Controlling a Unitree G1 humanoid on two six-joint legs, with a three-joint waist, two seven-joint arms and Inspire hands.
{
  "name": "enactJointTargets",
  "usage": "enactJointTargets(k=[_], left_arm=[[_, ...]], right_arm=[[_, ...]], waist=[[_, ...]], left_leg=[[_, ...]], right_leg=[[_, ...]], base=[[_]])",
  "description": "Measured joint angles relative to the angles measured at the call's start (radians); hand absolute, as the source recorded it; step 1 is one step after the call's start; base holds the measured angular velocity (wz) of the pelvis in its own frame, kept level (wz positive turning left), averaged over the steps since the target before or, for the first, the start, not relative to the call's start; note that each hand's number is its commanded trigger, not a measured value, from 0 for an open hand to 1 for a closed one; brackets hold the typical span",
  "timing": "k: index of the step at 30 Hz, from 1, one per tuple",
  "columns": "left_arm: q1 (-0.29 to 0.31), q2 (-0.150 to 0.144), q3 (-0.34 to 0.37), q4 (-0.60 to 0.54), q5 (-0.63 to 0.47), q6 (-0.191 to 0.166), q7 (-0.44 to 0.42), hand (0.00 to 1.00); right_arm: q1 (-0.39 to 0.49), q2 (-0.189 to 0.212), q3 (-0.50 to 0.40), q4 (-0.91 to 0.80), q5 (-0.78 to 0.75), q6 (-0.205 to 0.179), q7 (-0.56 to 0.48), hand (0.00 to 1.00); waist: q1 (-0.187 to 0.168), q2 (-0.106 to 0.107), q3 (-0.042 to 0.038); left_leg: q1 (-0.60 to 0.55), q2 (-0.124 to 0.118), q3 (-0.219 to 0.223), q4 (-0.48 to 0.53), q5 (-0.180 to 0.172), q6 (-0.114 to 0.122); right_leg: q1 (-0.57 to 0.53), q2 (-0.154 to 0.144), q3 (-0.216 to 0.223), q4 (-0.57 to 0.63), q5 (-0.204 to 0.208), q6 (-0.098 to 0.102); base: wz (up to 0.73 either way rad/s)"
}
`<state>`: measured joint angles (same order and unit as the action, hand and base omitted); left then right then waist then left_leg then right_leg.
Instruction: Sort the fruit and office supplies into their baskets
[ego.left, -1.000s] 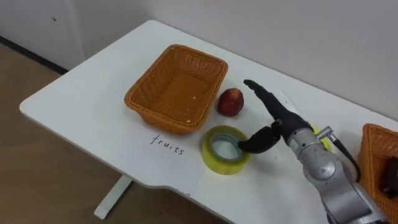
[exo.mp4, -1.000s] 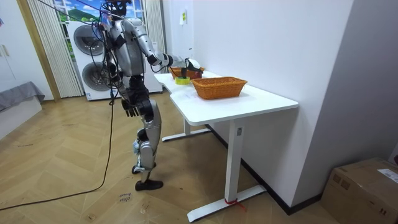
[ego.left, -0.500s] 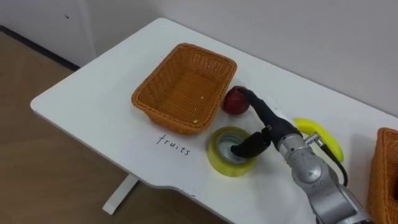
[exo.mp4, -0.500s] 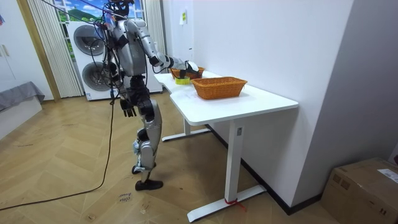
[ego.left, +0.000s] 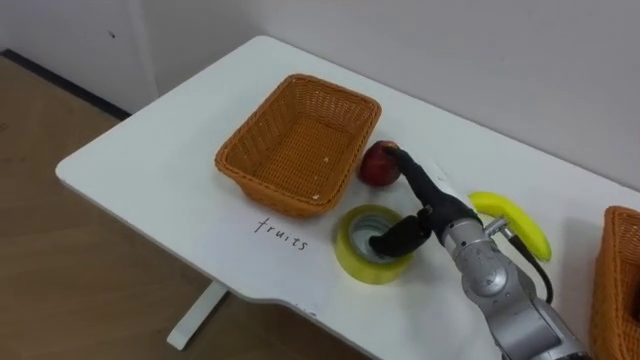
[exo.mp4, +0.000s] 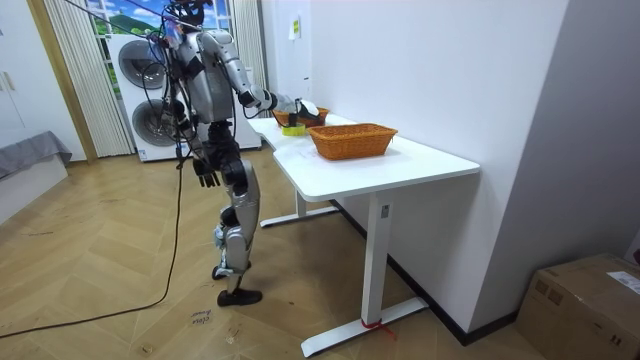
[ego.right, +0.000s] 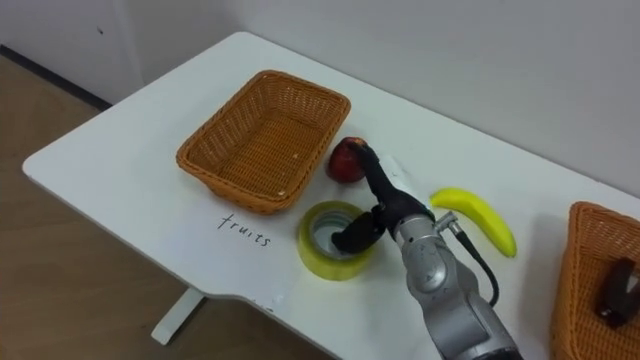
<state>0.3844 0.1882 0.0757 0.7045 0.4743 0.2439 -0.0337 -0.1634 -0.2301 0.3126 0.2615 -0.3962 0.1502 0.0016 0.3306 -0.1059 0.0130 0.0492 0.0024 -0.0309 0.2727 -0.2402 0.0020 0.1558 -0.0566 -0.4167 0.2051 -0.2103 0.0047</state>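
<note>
Fingers: my right hand's fingers (ego.left: 412, 172) are stretched out nearly straight, their tips touching the top of the apple (ego.left: 378, 165) on its banana side. They are not closed round it.
Thumb: it curls downward into the hole of the tape (ego.left: 350, 262) and grips nothing.
Right hand (ego.left: 440, 212): it hangs over the far rim of the tape, with the forearm coming in from the lower right.
Apple: it is on the table (ego.left: 150, 170), just beside the fruit basket's right far corner and outside it.
Fruit basket (ego.left: 265, 185): an orange wicker one, its near short wall facing a handwritten label (ego.left: 279, 231) on the tabletop.
Tape: a yellow roll lying flat between me and the apple, near the basket's right near corner. It sits directly under my reach.
Banana (ego.left: 515, 225): it lies on the table right of my wrist, apart from the apple.
Second basket (ego.right: 590, 270): it is at the far right, well apart, with a dark object (ego.right: 617, 283) inside that I cannot identify.
Edges: the tape sits close to the near table edge, where the edge dips inward.
Open room: the tabletop left of the fruit basket is bare white, and the wood floor (ego.left: 60, 260) shows beyond the corner.
Left hand (exo.mp4: 207, 175): it hangs at my hip in the room view, fingers loose and pointing down.
Stance: I stand at the table's far end in the room view, with washing machines (exo.mp4: 140, 95) behind me.
</note>
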Motion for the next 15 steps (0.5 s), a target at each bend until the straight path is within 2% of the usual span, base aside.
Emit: enactJointTargets(k=[4, 15], left_arm=[[-0.001, -0.001, 0.000, 0.000, 0.000, 0.013, 0.002, 0.00], [0.001, -0.001, 0.000, 0.000, 0.000, 0.019, 0.002, 0.00]], right_arm=[[0.000, 0.000, 0.004, 0.001, -0.001, 0.013, 0.002, 0.00], [0.000, -0.001, 0.014, 0.001, -0.002, 0.027, 0.011, 0.00]], waist=[[0.000, -0.009, -0.0062], [-0.008, -0.009, -0.0065]], left_leg=[[-0.001, 0.000, -0.001, 0.002, 0.000, 0.000], [0.000, 0.000, -0.005, 0.003, 0.000, 0.000]], right_leg=[[0.000, 0.000, -0.003, 0.000, 0.000, 0.000], [0.003, -0.001, -0.005, 0.001, 0.000, 0.000]], base=[[0.00], [0.00]])
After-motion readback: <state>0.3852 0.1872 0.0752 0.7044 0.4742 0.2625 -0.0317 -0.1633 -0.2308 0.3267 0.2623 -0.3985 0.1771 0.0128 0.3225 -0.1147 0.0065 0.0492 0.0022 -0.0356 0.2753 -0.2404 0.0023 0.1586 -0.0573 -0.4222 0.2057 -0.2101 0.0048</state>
